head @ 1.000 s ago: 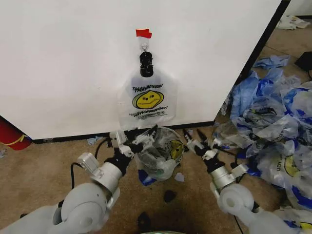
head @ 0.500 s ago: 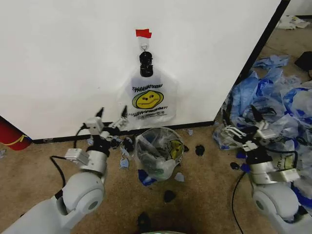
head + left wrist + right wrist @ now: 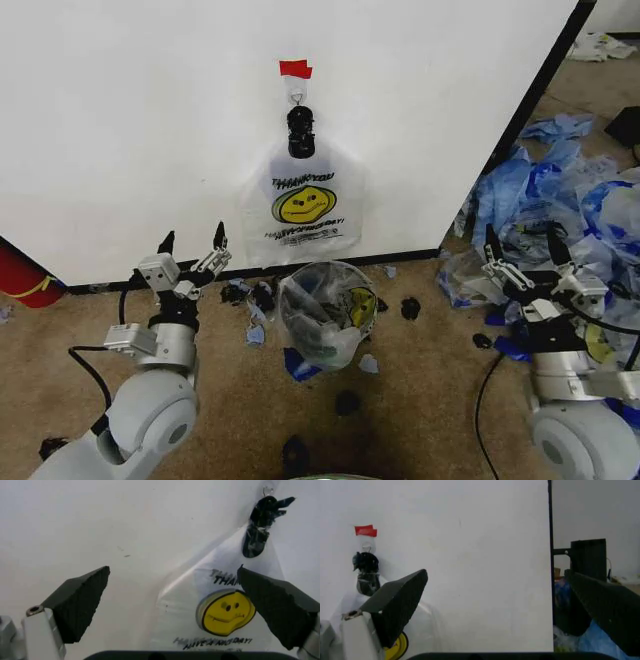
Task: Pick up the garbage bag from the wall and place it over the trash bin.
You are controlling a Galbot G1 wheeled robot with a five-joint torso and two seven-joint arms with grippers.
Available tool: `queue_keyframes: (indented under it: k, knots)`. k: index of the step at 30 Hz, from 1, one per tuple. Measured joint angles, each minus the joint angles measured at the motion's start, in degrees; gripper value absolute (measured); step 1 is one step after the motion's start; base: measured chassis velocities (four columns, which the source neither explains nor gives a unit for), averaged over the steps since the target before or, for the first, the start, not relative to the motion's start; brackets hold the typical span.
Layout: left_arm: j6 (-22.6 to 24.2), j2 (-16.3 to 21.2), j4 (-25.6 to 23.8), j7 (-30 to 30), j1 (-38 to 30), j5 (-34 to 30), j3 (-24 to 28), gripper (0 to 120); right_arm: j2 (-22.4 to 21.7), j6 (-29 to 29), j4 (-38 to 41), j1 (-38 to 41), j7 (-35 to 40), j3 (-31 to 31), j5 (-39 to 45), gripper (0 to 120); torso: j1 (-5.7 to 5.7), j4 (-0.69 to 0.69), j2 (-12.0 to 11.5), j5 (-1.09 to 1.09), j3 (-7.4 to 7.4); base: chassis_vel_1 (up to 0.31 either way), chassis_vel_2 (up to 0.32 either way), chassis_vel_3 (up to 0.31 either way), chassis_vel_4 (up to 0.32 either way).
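Note:
The garbage bag (image 3: 303,205) with its yellow smiley hangs flat on the white wall (image 3: 130,120) from a black clip (image 3: 300,130) under a piece of red tape (image 3: 295,68). Below it on the carpet stands the see-through trash bin (image 3: 326,264), with crumpled clear plastic inside. My left gripper (image 3: 192,243) is open, low and to the left of the bin, facing the wall. My right gripper (image 3: 520,245) is open, off to the right of the bin. The left wrist view shows the bag (image 3: 220,611) between the open fingers (image 3: 80,603). The right wrist view shows the bag's edge (image 3: 430,622).
A pile of bluish plastic bags (image 3: 570,210) covers the floor on the right, close to my right arm. A red cylinder (image 3: 20,275) stands at the far left by the wall. Dark scraps (image 3: 348,402) and blue bits lie around the bin. The wall's black edge (image 3: 540,90) runs up on the right.
Both grippers have drawn back from the bin's rim: the left one went out to the left, the right one out to the right. The hanging bag has not moved.

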Motion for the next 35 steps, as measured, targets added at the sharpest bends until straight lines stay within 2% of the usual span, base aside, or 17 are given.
queue_keyframes:
  k: [35]
  knots:
    - [0.53,0.24,-0.36,-0.08,-0.1,-0.42,0.28,100,-0.05,0.06,-0.2,0.21,-0.18,-0.23,0.03,100,0.0,0.01,0.0,0.01,0.0,0.0,0.0,0.0,0.0]
